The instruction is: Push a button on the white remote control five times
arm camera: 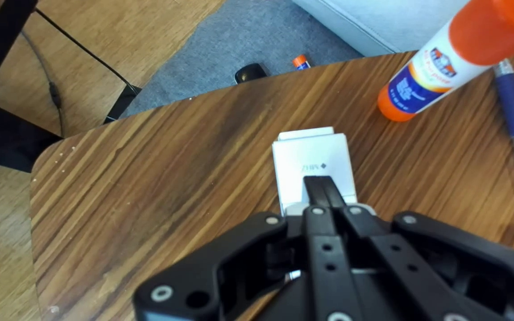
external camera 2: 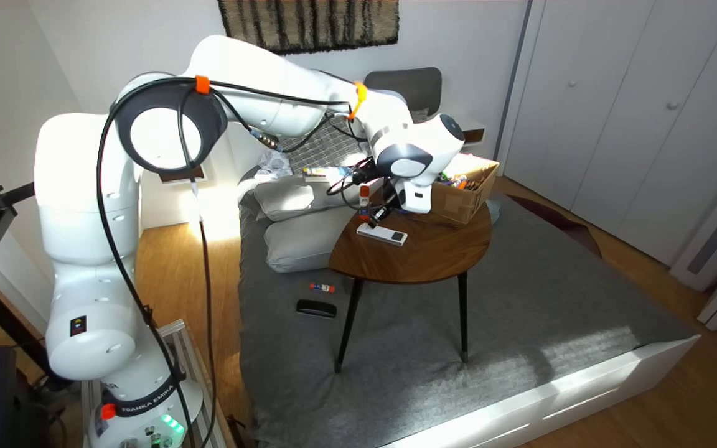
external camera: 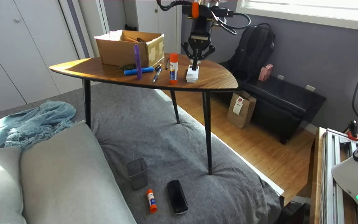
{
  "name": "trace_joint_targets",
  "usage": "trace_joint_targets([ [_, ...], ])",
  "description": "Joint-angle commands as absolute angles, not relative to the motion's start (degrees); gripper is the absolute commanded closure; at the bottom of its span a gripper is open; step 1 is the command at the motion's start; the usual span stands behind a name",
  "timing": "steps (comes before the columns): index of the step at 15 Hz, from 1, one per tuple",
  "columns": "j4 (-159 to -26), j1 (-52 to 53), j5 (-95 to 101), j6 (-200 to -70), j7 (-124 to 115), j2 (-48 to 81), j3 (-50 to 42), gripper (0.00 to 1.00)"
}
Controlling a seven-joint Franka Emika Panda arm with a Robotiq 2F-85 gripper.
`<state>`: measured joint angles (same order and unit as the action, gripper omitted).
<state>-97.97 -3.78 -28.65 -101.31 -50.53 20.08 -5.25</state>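
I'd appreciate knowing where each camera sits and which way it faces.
An exterior view sits near the cushions, facing the table; hand and base show.
An exterior view sits high, facing down across the table; arm, base and hand show.
Wrist view: above the hand, which shows, facing down at the white remote.
In both exterior views: table and cardboard box.

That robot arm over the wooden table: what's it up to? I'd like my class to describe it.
On the wooden table lies a white remote control. The robot arm has its gripper shut and poised right at the remote, probably to press it. Whether the fingertips touch it, I can't tell. A glue stick stands upright nearby.
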Motion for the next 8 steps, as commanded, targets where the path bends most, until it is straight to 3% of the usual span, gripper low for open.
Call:
trace_joint_targets([
  [1,-96.58,-3.31,-27.35,-102.01,-52.39,21.15,-5.27,1.0],
  [8,-96.58,-3.29,-27.37,-102.47,-52.27,21.77,-5.2,1.0],
])
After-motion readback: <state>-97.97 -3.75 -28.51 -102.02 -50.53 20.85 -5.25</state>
